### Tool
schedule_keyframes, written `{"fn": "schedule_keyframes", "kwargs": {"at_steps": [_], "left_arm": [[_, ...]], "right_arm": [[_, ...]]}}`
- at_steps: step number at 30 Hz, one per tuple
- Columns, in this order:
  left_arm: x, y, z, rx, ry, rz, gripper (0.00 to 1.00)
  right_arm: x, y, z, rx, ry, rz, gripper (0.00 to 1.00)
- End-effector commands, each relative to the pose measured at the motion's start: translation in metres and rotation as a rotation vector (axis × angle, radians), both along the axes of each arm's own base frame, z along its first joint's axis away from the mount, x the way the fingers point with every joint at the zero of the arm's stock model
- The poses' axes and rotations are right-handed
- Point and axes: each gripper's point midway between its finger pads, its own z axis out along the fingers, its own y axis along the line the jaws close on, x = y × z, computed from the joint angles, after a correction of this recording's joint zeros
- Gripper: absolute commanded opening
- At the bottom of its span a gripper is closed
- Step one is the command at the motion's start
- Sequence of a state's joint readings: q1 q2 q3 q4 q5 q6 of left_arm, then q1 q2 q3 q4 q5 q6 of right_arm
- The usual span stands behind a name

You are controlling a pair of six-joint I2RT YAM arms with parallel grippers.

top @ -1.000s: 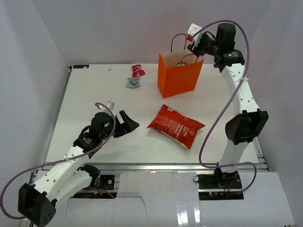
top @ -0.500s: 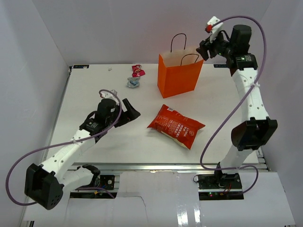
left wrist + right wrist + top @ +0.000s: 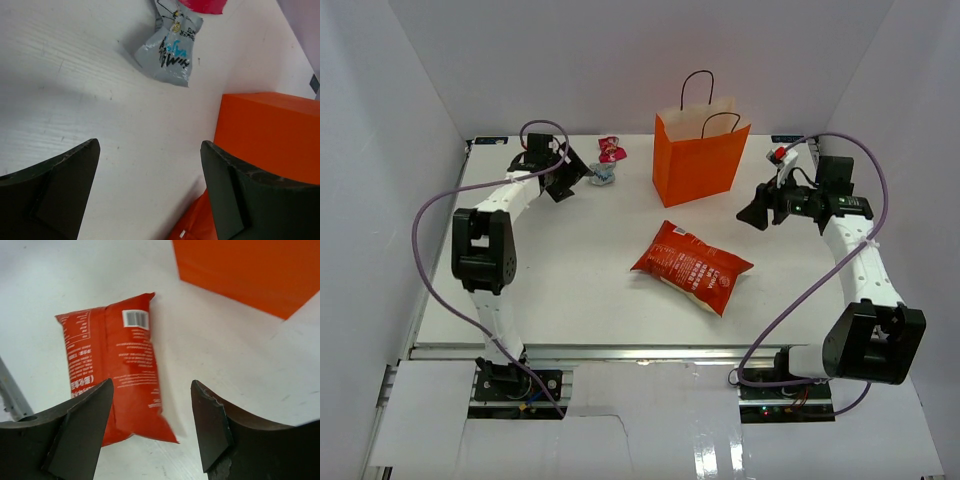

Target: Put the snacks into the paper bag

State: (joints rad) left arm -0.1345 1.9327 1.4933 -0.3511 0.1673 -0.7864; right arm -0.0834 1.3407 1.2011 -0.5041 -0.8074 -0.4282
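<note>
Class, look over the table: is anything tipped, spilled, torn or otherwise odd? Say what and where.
Nothing stands out. The orange paper bag stands upright at the back, the red chip bag lies flat in the middle, and the silver-blue candy and pink candy sit together left of the bag; nothing spilled.

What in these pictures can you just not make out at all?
- Inside of the paper bag: top view, its front wall hides any contents.
- Pink candy: left wrist view, cut off by the top edge.
- Silver-blue candy: top view, wrapper print too small to read.
- Chip bag: right wrist view, small print blurred.
</note>
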Motion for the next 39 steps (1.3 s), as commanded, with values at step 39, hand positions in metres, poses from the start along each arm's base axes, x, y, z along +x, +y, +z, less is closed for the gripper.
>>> {"fn": "schedule_keyframes", "kwargs": {"at_steps": [39], "left_arm": [[0.112, -0.046, -0.070, 0.168, -0.082, -0.295, 0.59]], "right_arm": [[-0.044, 0.025, -0.030, 0.141, 0.114, 0.145, 0.67]]}}
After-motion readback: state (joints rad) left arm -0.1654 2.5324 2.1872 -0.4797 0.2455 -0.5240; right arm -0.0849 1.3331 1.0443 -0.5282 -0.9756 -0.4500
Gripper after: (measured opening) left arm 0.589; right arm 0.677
